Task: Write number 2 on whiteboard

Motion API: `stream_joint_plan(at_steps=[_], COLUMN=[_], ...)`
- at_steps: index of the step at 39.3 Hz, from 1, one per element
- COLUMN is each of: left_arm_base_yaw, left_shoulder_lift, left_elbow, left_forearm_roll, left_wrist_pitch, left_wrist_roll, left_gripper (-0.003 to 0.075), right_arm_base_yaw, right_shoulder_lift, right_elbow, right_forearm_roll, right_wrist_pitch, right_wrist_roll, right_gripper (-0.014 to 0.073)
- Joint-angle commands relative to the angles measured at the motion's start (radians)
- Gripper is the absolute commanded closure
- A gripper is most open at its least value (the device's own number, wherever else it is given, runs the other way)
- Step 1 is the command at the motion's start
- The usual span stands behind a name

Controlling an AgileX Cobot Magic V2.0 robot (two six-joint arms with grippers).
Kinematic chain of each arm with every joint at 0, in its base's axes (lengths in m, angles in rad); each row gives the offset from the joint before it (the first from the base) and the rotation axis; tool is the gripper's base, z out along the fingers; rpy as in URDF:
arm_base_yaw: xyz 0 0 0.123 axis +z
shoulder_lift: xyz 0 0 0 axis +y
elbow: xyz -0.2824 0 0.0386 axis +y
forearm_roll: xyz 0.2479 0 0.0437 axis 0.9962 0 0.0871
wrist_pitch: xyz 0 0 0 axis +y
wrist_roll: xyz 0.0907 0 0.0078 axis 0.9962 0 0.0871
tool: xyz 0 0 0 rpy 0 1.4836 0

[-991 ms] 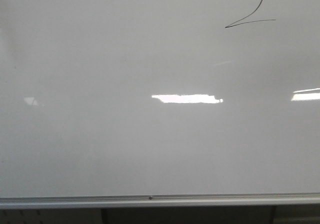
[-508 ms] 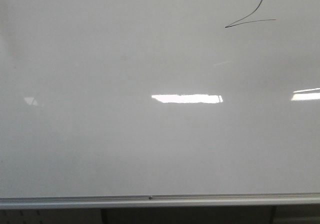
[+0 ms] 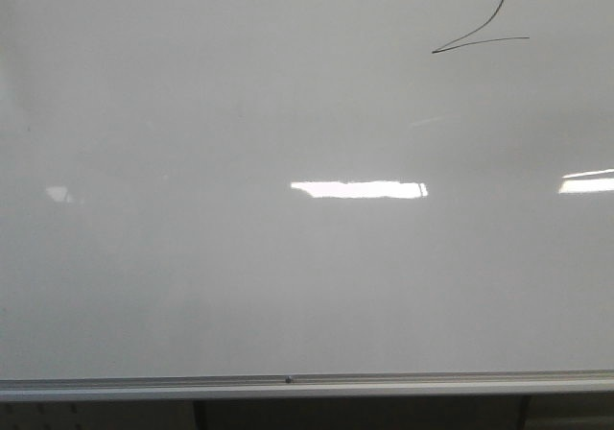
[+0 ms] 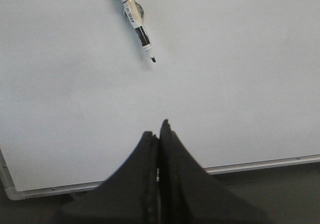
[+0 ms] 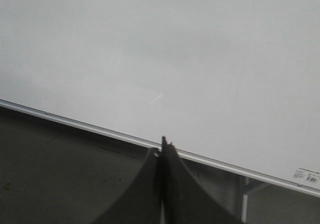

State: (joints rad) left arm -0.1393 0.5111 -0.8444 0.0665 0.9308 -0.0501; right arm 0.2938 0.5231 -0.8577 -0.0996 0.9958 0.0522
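Note:
The whiteboard [image 3: 192,113] fills the front view, glossy with bright light reflections and a silver bottom rail [image 3: 288,385]. A thin black number 2 [image 3: 477,17] is drawn at its upper right, its top cut by the frame edge. No gripper shows in the front view. In the left wrist view my left gripper [image 4: 156,129] is shut and empty over the board [image 4: 240,84]; an uncapped black-and-white marker [image 4: 135,19] lies on the board ahead of it, apart from the fingers. In the right wrist view my right gripper [image 5: 163,146] is shut and empty at the board's rail [image 5: 75,121].
A dark surface [image 5: 60,174] lies below the board's rail in the right wrist view, with a pale support [image 5: 246,204] under the board. A small label [image 5: 306,176] sits at the board's corner. The board's rounded corner [image 4: 10,186] shows in the left wrist view.

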Motion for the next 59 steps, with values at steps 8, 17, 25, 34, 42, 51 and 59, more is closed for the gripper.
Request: stream_joint_plan(at_steps=[8, 17, 25, 34, 42, 51, 59], left_arm_base_yaw=[-0.008, 0.011, 0.070, 0.132, 0.147, 0.147, 0.148], left_shoulder_lift=[0.005, -0.093, -0.255, -0.427, -0.536, -0.534, -0.534], left_elbow=[-0.025, 0.052, 0.285, 0.606, 0.776, 0.872, 0.872], left_forearm_roll=[-0.005, 0.019, 0.019, 0.019, 0.019, 0.019, 0.019], left_wrist_pitch=[-0.076, -0.159, -0.412, -0.686, -0.832, -0.977, -0.984], left_wrist_roll=[-0.011, -0.004, -0.004, -0.004, -0.004, -0.004, -0.004], left_gripper=[0.0740, 0.0740, 0.0740, 0.0739, 0.0739, 0.0740, 0.0739], right_arm_base_yaw=[-0.008, -0.008, -0.008, -0.008, -0.008, -0.008, -0.008], right_shoulder_lift=[0.005, 0.005, 0.005, 0.005, 0.005, 0.005, 0.005], right_elbow=[-0.022, -0.022, -0.022, -0.022, -0.022, -0.022, -0.022], right_forearm_roll=[-0.018, -0.018, -0.018, -0.018, -0.018, -0.018, -0.018], right_wrist_pitch=[-0.062, -0.063, -0.063, -0.063, -0.063, -0.064, -0.063], right_wrist_roll=[0.000, 0.000, 0.000, 0.000, 0.000, 0.000, 0.000], right_gripper=[0.0662, 0.0662, 0.0662, 0.0662, 0.0662, 0.0662, 0.0662])
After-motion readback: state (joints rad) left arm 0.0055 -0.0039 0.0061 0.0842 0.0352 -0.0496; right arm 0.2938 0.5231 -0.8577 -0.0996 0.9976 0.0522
